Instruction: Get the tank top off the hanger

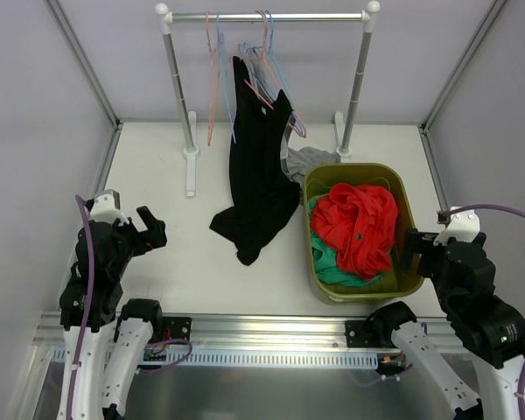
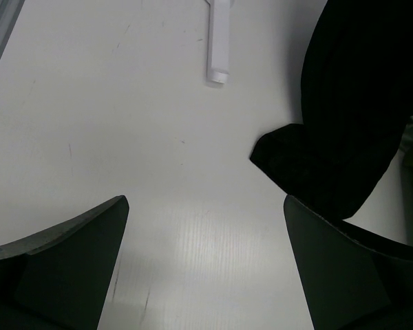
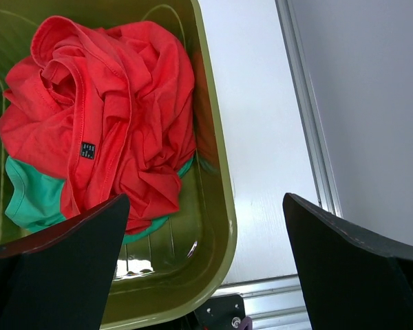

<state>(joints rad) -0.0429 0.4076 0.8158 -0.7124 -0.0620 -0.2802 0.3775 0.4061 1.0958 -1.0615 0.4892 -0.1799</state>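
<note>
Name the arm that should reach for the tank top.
Left, probably. The open left gripper faces the black tank top, whose hem lies on the table ahead; the right gripper sits beside the olive bin, which stands between it and the top.

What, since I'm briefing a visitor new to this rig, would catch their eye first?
The black tank top hangs from the clothes rack at the back, its hem trailing onto the white table. Right of it, a bright red garment lies heaped over a green one in the olive bin.

Black ribbed matt cloth tank top (image 1: 258,179) — glossy olive-green plastic tub (image 3: 213,165) — smooth matt white table (image 1: 166,188).
</note>
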